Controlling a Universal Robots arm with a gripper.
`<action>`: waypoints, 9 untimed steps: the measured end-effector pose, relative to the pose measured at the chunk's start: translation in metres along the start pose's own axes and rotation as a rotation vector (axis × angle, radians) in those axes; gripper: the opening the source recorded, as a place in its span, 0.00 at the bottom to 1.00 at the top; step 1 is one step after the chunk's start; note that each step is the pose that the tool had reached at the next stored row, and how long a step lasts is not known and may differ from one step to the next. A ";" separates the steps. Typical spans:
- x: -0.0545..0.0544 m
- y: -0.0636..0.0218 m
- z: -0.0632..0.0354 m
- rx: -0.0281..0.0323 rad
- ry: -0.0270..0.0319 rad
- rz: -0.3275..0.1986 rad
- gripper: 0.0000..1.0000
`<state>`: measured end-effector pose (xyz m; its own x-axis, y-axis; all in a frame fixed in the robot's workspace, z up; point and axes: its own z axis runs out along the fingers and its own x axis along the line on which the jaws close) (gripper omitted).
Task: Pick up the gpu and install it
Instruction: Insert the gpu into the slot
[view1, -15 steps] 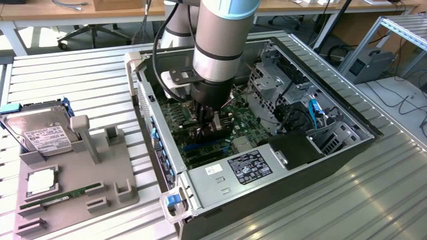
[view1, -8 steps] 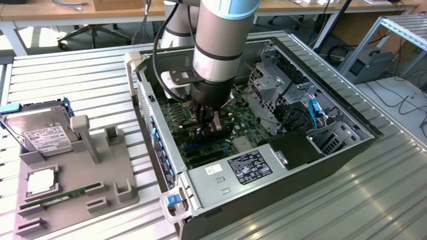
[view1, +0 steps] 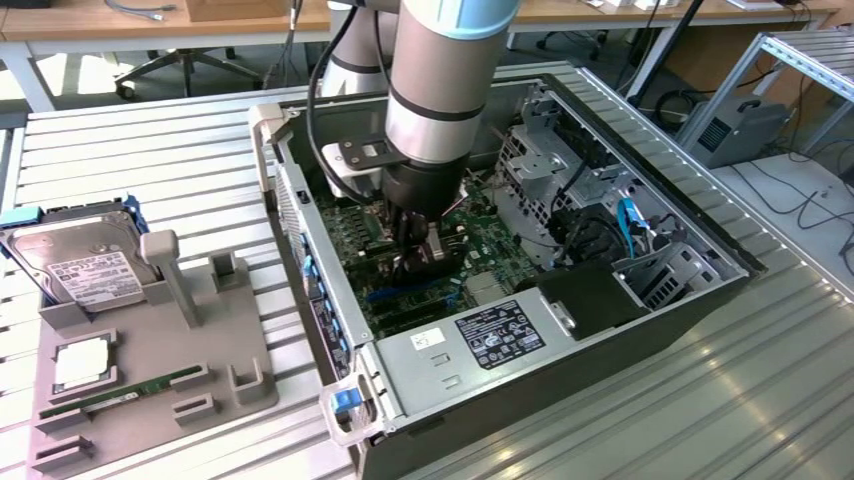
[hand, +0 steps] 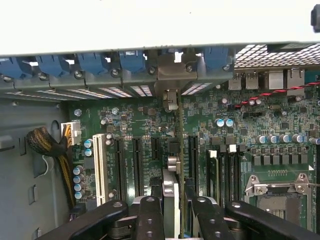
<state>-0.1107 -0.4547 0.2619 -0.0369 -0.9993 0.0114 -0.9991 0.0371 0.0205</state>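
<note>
Tool (hand: 174, 210) clamps the gpu (hand: 176, 150) edge-on between its fingers — upright over the motherboard (hand: 135, 120) slots.

Bright even daylight, glare on case wall (hand: 150, 25), soft shadows

A robotics or electronics lab: an opened computer case (view1: 534, 290) lies on a ribbed aluminium desk (view1: 160, 160), a grey parts fixture (view1: 147, 380) sits near the desk's edge, and beyond the far edge stand wooden work desks (view1: 160, 25), an office chair (view1: 187, 65) and loose cables (view1: 787, 190)
</note>
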 end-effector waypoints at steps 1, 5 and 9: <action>0.000 0.0000 0.0000 0.0000 0.0000 0.000 0.27; -0.001 0.0000 0.0003 -0.0001 0.0002 0.000 0.27; -0.001 0.0000 0.0006 -0.0001 0.0001 0.000 0.27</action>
<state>-0.1107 -0.4538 0.2613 -0.0367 -0.9993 0.0116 -0.9991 0.0370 0.0205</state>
